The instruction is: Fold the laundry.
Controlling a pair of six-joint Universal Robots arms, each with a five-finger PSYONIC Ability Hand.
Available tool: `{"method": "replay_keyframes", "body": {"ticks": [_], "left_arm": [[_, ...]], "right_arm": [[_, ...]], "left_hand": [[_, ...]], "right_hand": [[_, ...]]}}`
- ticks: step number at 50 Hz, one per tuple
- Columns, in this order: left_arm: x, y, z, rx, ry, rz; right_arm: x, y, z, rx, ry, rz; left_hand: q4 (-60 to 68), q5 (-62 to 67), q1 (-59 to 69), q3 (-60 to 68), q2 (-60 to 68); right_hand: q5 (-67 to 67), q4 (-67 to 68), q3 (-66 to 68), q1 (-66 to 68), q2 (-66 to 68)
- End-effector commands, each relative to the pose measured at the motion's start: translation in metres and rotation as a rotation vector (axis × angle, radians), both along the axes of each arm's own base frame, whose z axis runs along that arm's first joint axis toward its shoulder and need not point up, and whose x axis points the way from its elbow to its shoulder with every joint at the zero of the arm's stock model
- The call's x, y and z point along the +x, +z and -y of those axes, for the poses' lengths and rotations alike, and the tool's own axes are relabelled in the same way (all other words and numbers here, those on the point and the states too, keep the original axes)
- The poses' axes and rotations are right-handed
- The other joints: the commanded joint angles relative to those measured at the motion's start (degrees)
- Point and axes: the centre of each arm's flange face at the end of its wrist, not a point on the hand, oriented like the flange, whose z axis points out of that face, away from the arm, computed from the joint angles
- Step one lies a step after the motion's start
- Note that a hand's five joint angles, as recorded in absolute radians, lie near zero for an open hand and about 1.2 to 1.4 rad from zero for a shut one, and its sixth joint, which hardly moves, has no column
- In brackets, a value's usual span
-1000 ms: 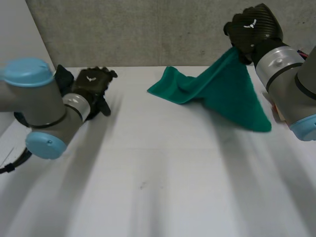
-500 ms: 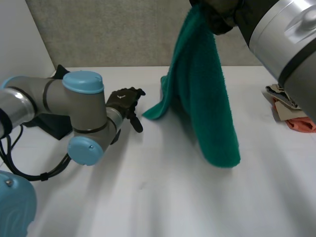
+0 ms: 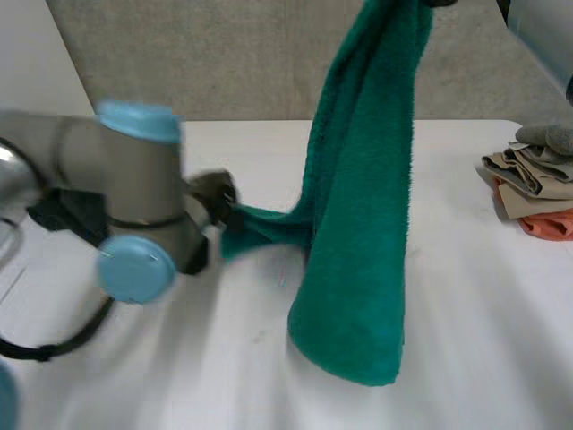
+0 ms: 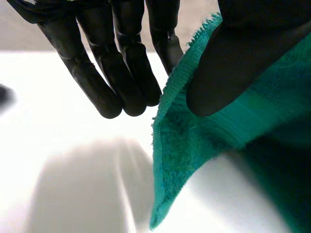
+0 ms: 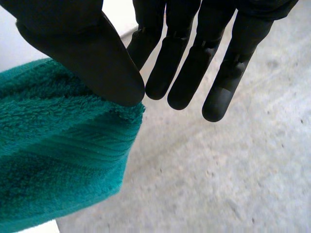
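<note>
A green towel (image 3: 358, 224) hangs in a long drape from high above the white table (image 3: 466, 340), its lower end near the table's front. My right hand (image 5: 87, 48) holds its top end, thumb pressing the cloth (image 5: 53, 145) against straight fingers (image 5: 194, 63). My left hand (image 3: 218, 190) is at a lower corner that stretches out sideways from the drape. In the left wrist view its thumb (image 4: 233, 58) lies on the towel's edge (image 4: 223, 141) and pinches it against the fingers (image 4: 121, 73).
A pile of folded beige, grey and orange clothes (image 3: 533, 184) lies at the table's right edge. A dark cloth (image 3: 67, 210) sits at the far left behind my left arm (image 3: 134, 206). A concrete wall (image 3: 224, 54) stands behind the table.
My right hand has lifted the towel much higher and toward the middle. My left arm swung in from the left and its hand closed on the towel's lower corner.
</note>
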Motion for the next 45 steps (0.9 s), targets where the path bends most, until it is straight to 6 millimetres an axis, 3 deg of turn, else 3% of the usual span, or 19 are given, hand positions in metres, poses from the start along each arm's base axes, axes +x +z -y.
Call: {"method": "replay_keyframes", "body": {"ticks": [1,3,4,7,9,14,19,21,23,25,28,29,30,31,33,36,40,45], "left_arm": [[0.083,0.087,0.029,-0.26,0.151,0.094],[0.1,0.12,0.022,-0.374,0.13,0.12],[0.102,0.132,0.017,-0.416,0.112,0.131],[0.107,0.164,-0.001,-0.557,0.021,0.213],[0.106,0.165,-0.005,-0.575,-0.02,0.255],[0.107,0.143,0.005,-0.538,-0.06,0.402],[0.095,0.073,0.052,-0.404,-0.09,0.543],[0.087,0.057,0.07,-0.403,-0.091,0.577],[0.079,0.057,0.091,-0.451,-0.073,0.574],[0.071,0.075,0.108,-0.567,-0.049,0.521],[0.065,0.12,0.125,-0.781,0.028,0.422],[0.067,0.147,0.129,-0.893,0.089,0.369],[0.068,0.162,0.129,-0.947,0.124,0.341],[0.074,0.192,0.127,-1.058,0.196,0.29],[0.082,0.231,0.119,-1.195,0.283,0.212],[0.084,0.261,0.104,-1.294,0.302,0.168],[0.079,0.254,0.094,-1.242,0.196,0.207],[0.092,0.22,0.092,-1.095,0.179,0.277]], "right_arm": [[-0.028,-0.024,0.068,0.067,-0.183,-0.046],[-0.036,-0.033,0.084,0.092,-0.222,-0.061],[-0.042,-0.046,0.099,0.128,-0.252,-0.082],[-0.05,-0.075,0.12,0.219,-0.279,-0.127],[-0.053,-0.094,0.128,0.277,-0.284,-0.154],[-0.051,-0.165,0.144,0.473,-0.259,-0.235],[-0.037,-0.211,0.168,0.482,-0.244,-0.251],[-0.03,-0.217,0.185,0.417,-0.262,-0.23],[-0.023,-0.214,0.205,0.323,-0.304,-0.191],[-0.017,-0.199,0.223,0.212,-0.346,-0.128],[-0.012,-0.16,0.243,0.032,-0.388,0.017],[-0.01,-0.135,0.247,-0.063,-0.394,0.106],[-0.01,-0.123,0.248,-0.103,-0.395,0.142],[-0.011,-0.097,0.247,-0.184,-0.392,0.216],[-0.012,-0.061,0.24,-0.289,-0.379,0.303],[-0.015,-0.031,0.229,-0.358,-0.362,0.361],[-0.016,-0.022,0.219,-0.348,-0.339,0.356],[-0.019,-0.056,0.215,-0.216,-0.308,0.238]], "left_hand": [[11.6,14.0,12.8,12.2,11.6],[11.6,14.0,12.8,12.2,11.6],[11.6,14.0,12.8,12.2,11.6],[11.6,14.0,12.8,12.2,11.6],[11.6,14.0,12.8,12.2,11.6],[11.6,14.0,12.8,12.2,11.6],[11.6,14.0,12.8,12.2,11.6],[11.6,14.0,12.8,12.2,11.6],[11.6,14.0,12.8,12.2,11.6],[11.6,14.0,12.8,12.2,11.6],[11.6,14.0,12.8,12.2,11.6],[11.6,14.0,12.8,12.2,11.6],[11.6,14.0,12.8,12.2,11.6],[11.6,14.0,12.8,12.2,11.6],[11.6,14.0,12.8,12.2,11.6],[11.6,14.0,12.8,12.2,11.6],[11.6,14.0,12.8,12.2,11.6],[11.6,14.0,12.8,12.2,11.6]], "right_hand": [[11.3,11.3,11.9,15.4,12.7],[11.3,11.3,11.9,15.4,12.7],[11.3,11.3,11.9,15.4,12.7],[11.3,11.3,11.9,15.4,12.7],[11.3,11.3,11.9,15.4,12.7],[11.3,11.3,11.9,15.4,12.7],[11.3,11.3,11.9,15.4,12.7],[11.3,11.3,11.9,15.4,12.7],[11.3,11.3,11.9,15.4,12.7],[11.3,11.3,11.9,15.4,12.7],[11.3,11.3,11.9,15.4,12.7],[11.3,11.3,11.9,15.4,12.7],[11.3,11.3,11.9,15.4,12.7],[11.3,11.3,11.9,15.4,12.7],[11.3,11.3,11.9,15.4,12.7],[11.3,11.3,11.9,15.4,12.7],[11.3,11.3,11.9,15.4,12.7],[11.3,11.3,11.9,15.4,12.7]]}}
